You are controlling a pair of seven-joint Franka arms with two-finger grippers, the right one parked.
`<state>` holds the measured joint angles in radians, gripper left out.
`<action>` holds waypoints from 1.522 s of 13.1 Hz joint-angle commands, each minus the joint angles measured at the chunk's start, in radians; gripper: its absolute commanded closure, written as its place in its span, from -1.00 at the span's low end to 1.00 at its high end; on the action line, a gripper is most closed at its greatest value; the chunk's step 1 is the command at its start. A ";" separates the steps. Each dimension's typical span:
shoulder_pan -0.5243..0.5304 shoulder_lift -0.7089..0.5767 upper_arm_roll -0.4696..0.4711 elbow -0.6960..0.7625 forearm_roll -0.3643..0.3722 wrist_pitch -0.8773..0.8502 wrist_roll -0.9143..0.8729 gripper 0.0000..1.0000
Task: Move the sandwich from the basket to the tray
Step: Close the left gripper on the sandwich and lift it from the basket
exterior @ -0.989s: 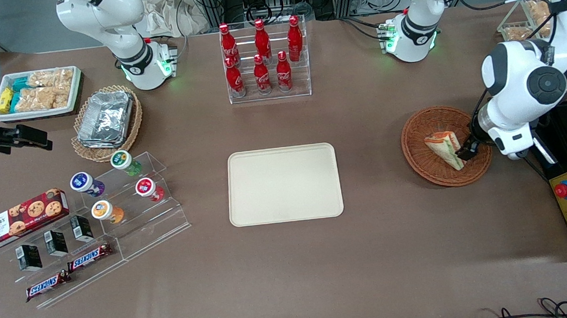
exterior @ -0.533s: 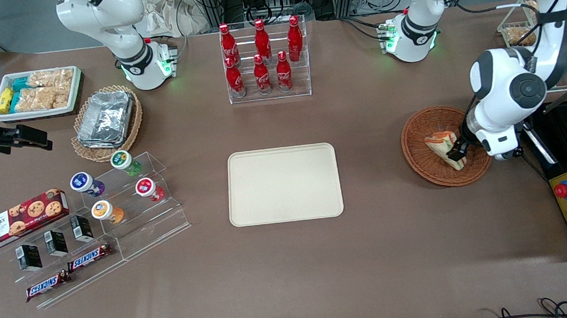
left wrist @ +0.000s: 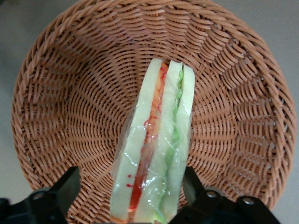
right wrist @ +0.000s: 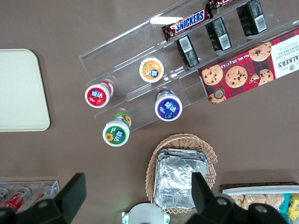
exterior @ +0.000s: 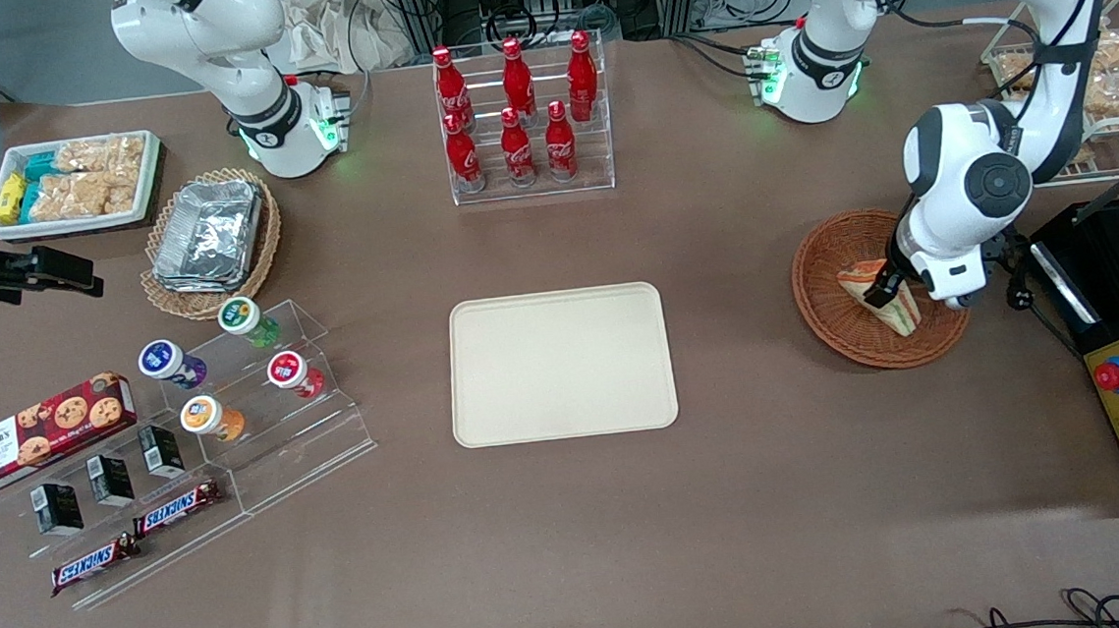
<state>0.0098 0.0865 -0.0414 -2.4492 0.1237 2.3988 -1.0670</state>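
Here the pincer (left wrist: 131, 205) straddles the sandwich (left wrist: 156, 144) along its long axis, fingers spread

The front view looks steeply down on the whole table (exterior: 730, 499) from its front edge, well back. The left wrist view hangs close over the basket (left wrist: 56, 93), facing down past the gripper (left wrist: 140, 205), whose fingers stand apart either side of the sandwich (left wrist: 154, 149). The right wrist view looks down from higher near the parked arm's end, sharing the tray (right wrist: 18, 93) with the front view.
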 commanded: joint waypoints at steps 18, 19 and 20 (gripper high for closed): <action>0.019 0.050 -0.151 0.907 -0.065 -0.760 0.357 1.00; 0.019 0.064 -0.201 0.926 -0.088 -0.759 0.288 1.00; 0.018 0.087 -0.237 0.929 -0.107 -0.750 0.266 1.00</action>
<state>0.0279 0.0834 -0.2135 -1.6020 0.0451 1.6732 -0.7457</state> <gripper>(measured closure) 0.797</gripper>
